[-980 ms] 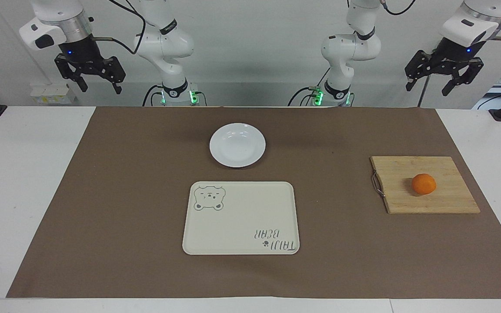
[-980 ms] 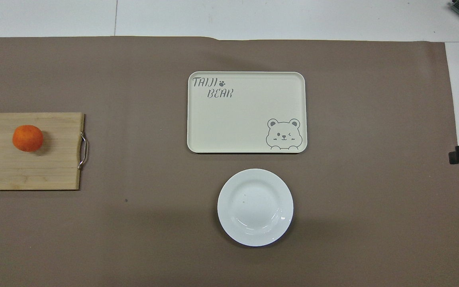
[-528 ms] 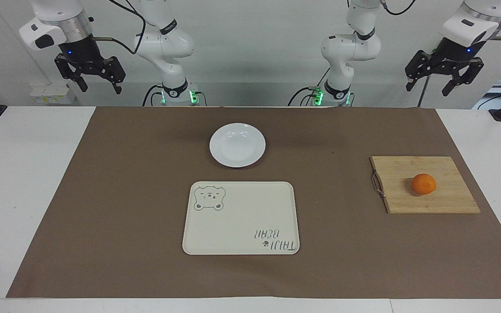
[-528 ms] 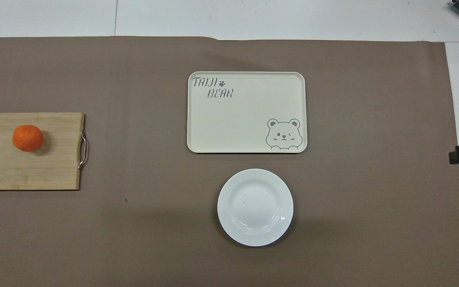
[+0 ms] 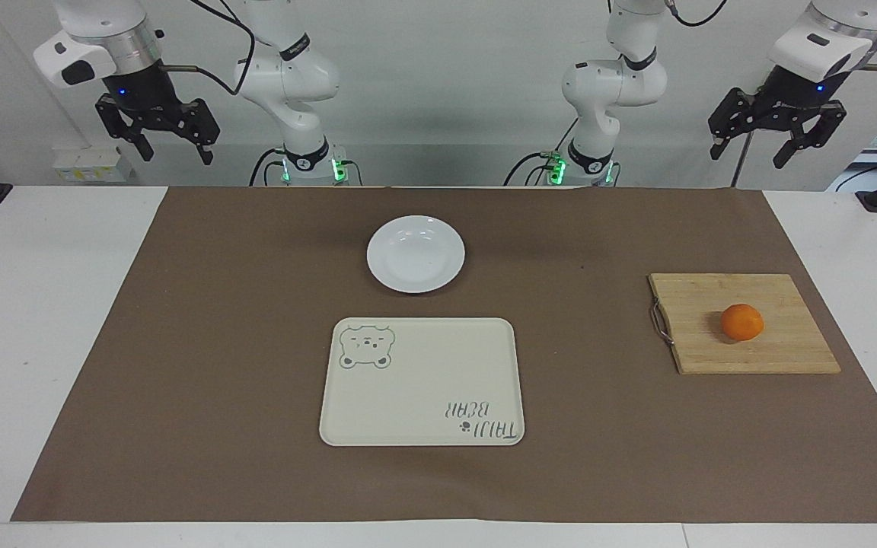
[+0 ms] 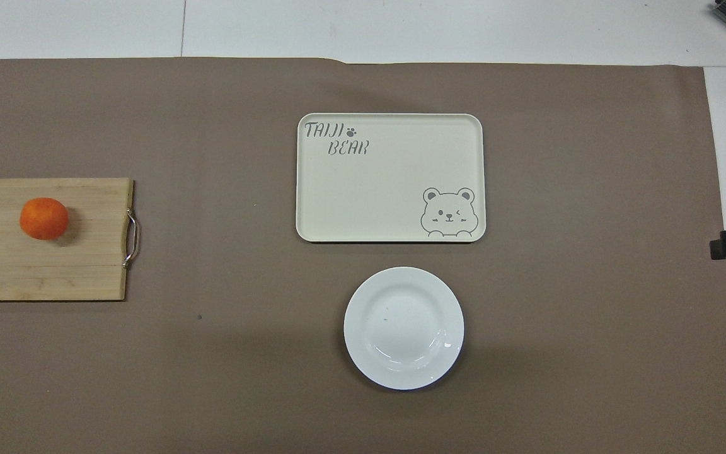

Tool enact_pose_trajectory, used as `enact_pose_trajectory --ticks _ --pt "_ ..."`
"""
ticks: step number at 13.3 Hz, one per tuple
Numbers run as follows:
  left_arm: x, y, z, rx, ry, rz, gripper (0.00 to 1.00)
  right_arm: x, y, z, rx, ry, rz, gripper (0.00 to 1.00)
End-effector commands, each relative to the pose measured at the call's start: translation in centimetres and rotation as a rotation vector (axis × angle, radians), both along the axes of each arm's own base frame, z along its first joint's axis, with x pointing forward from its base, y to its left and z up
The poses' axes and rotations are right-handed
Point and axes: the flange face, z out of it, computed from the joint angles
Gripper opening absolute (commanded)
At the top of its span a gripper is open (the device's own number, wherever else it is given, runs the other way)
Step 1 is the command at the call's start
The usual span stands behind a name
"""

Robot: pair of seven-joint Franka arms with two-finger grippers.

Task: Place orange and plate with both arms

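Two robot arms are pictured raised at the robots' edge of the table, nothing yet taken up. The left gripper (image 5: 776,144) is held high over the table edge at the left arm's end, its fingers spread and empty; the right gripper (image 5: 158,141) is held likewise at the right arm's end, fingers parted and gripping nothing.

The orange (image 5: 741,322) is seen resting on a wooden cutting board (image 5: 781,350) toward the left arm's end of the table. The plate (image 5: 416,253) lies on the brown mat near the robots, midway between the two bases, with the cream bear tray (image 5: 421,380) just beside it, farther from the robots.

The orange is judged light, firm and smooth, and liable to roll; it is best taken across its widest part from above. The plate is judged stiff, glossy, slippery and breakable. Lying flat, it offers only its shallow rim, so a pinch there, one finger over and one under the edge, is thought the likely hold.
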Motion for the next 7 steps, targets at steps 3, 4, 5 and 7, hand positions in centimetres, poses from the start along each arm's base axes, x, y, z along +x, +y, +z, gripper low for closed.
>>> enact_pose_trajectory --ticks 3,4,5,7 --pt "-0.56 -0.10 0.26 -0.008 -0.017 0.000 1.00 -0.37 -0.17 0.34 -0.009 0.008 0.016 1.00" --pt "-0.56 -0.10 0.27 -0.008 -0.017 0.000 1.00 -0.42 -0.17 0.42 -0.009 0.007 0.016 1.00" --pt "-0.51 -0.11 0.19 -0.008 -0.015 0.005 1.00 -0.38 -0.24 0.34 -0.009 0.008 0.015 1.00" --pt "-0.67 0.06 0.17 -0.007 -0.006 0.015 1.00 -0.42 -0.17 0.42 -0.009 0.007 0.016 1.00"
